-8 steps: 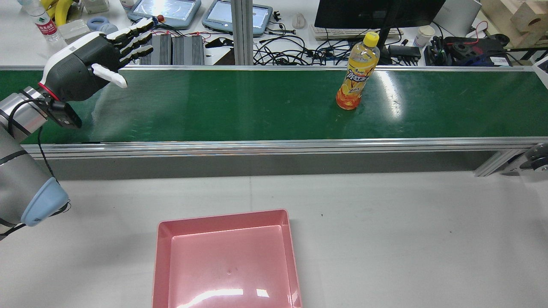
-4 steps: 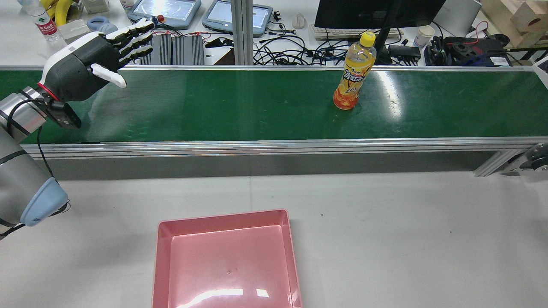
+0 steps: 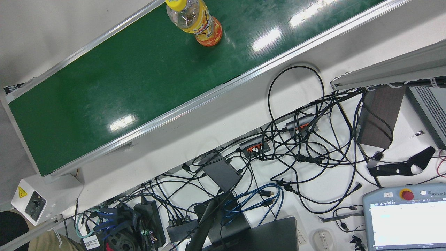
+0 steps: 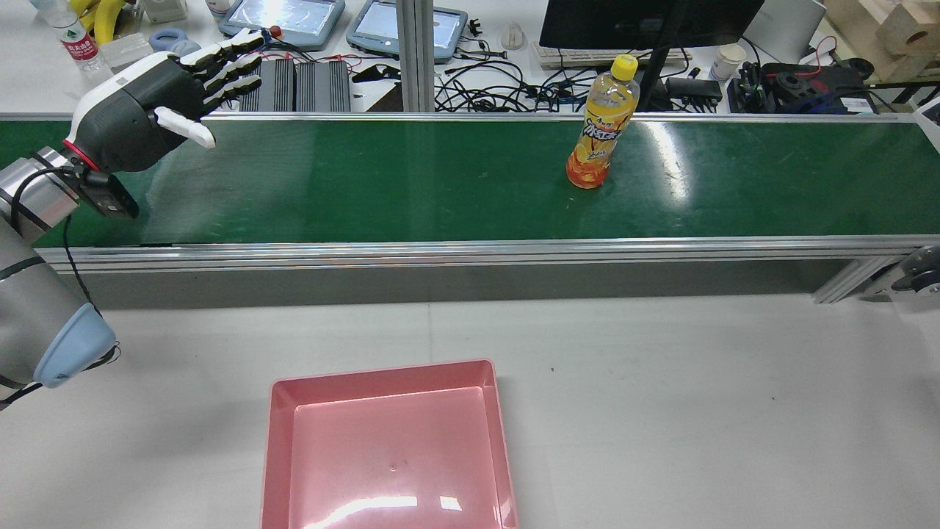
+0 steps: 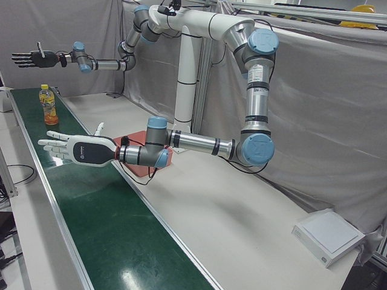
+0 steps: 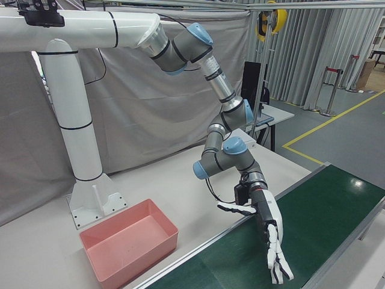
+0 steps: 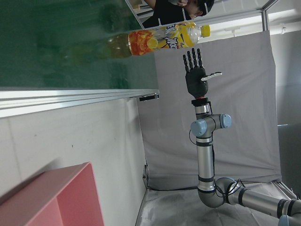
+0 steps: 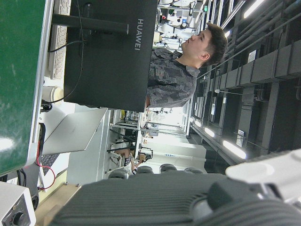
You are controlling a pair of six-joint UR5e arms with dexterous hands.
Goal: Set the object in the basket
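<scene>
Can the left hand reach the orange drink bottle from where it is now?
Probably not yet. The left hand hovers open over the green conveyor belt, far along it from the orange drink bottle. Nothing stands between them.

The bottle (image 4: 601, 131) — clear plastic with a yellow cap, an orange-and-yellow label and orange drink inside — is standing upright on the green conveyor belt (image 4: 411, 184), toward its far edge in the rear view. The basket (image 4: 387, 448) — a shallow pink rectangular tray — is sitting empty on the white table, well apart from the bottle.
</scene>
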